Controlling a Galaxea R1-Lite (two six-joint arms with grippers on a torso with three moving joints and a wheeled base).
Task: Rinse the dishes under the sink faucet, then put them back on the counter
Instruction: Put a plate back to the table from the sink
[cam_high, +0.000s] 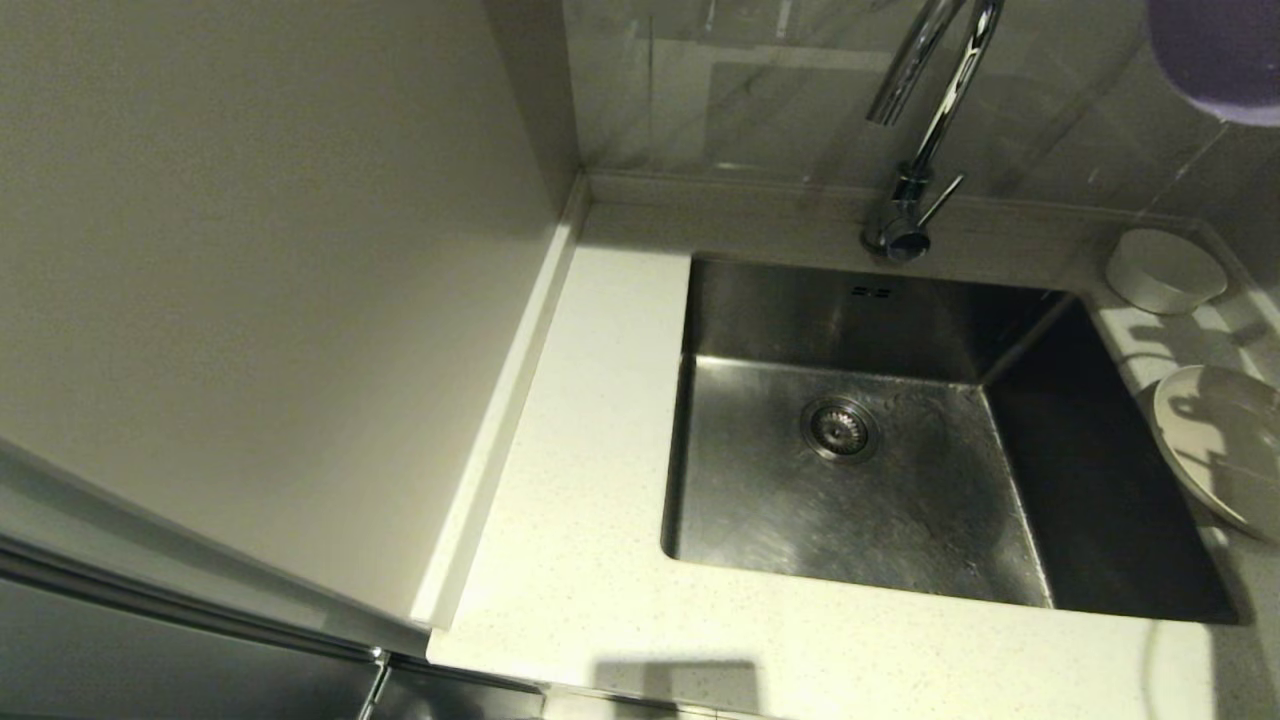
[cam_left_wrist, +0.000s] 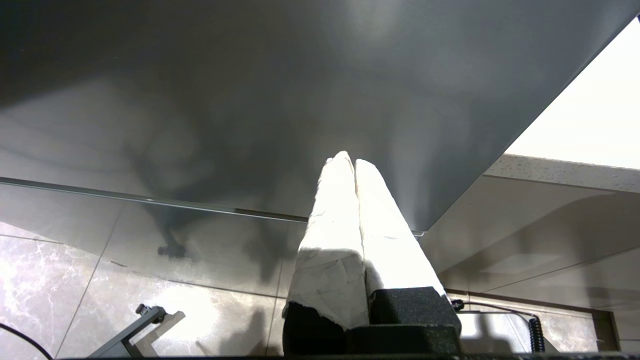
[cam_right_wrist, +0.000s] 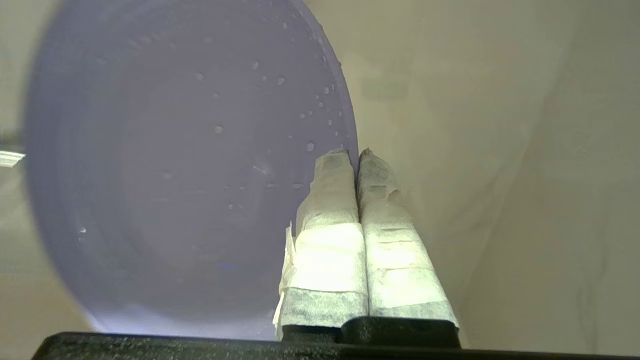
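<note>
While the right claw (cam_right_wrist: 357, 152) holds the lilac plate (cam_right_wrist: 190, 170) by its rim, fingers pressed together on the edge, the plate stands raised and tilted, with water drops scattered over its face. In the head view only a part of that plate (cam_high: 1215, 55) shows, at the top right corner, high above the desk (cam_high: 590, 480) and to the right of the faucet (cam_high: 925, 120).

The sink (cam_high: 860, 500) lies below with nothing in it but its drain strainer (cam_high: 840, 428) and the two overflow slots (cam_high: 872, 291) on the back wall. The faucet rises behind the sink's back edge, its spout curving over the basin and its thin lever (cam_high: 942, 198) sticking out to the right at the base.

On the strip of desk right of the sink, the white bowl (cam_high: 1165, 270) sits upside down near the back corner. The cream plate (cam_high: 1225, 445) lies nearer the front, beside the sink's right edge, apart from the bowl, with shadows across it.

The left claw (cam_left_wrist: 354, 160) is out of the head view; its wrist camera shows it closed tight, holding nothing, pointing at a dark cabinet panel (cam_left_wrist: 300, 100) beside the desk edge (cam_left_wrist: 560, 167), above a marbled floor (cam_left_wrist: 45, 280).
</note>
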